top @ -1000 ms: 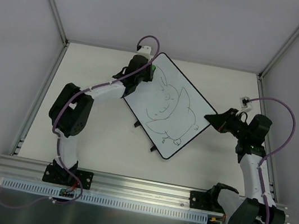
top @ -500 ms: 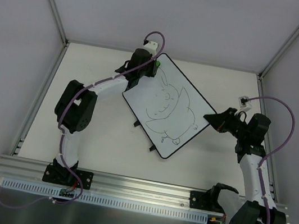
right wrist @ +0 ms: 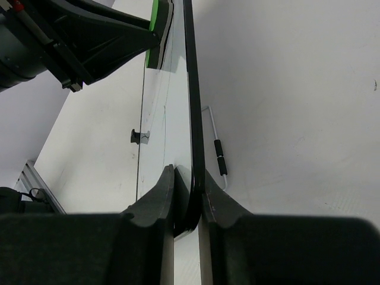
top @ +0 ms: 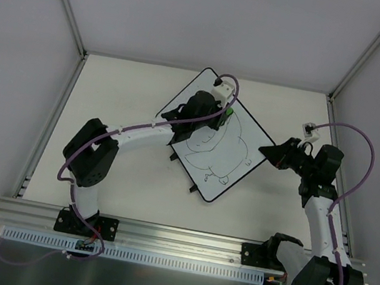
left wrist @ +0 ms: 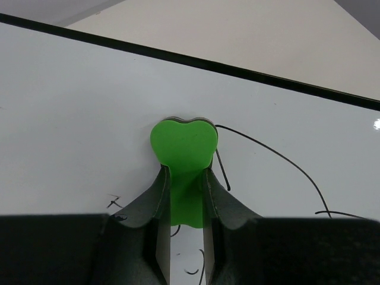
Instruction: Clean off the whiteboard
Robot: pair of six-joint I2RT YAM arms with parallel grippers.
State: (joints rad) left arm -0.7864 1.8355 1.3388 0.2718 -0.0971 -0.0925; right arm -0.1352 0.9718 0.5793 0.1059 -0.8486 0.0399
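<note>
The whiteboard [top: 227,156] lies tilted like a diamond on the table, its black rabbit drawing showing in the lower part. My left gripper [top: 218,112] is shut on a green eraser [top: 228,111] and presses it flat on the board's upper middle. In the left wrist view the green eraser [left wrist: 184,148] sits between my fingers against the white surface, with black lines to its right. My right gripper [top: 273,153] is shut on the whiteboard's right corner. In the right wrist view the black board edge [right wrist: 193,107] runs between the jaws.
Grey enclosure walls stand at the back and both sides. An aluminium rail [top: 182,239] runs along the near edge by the arm bases. The board's small black foot [top: 172,158] pokes out at its lower left edge. A white wire stand [right wrist: 215,139] lies behind the board.
My left gripper has swept the eraser from the board's top-left corner toward its middle, and the rabbit's ears and upper head are wiped away. The right gripper has stayed put.
</note>
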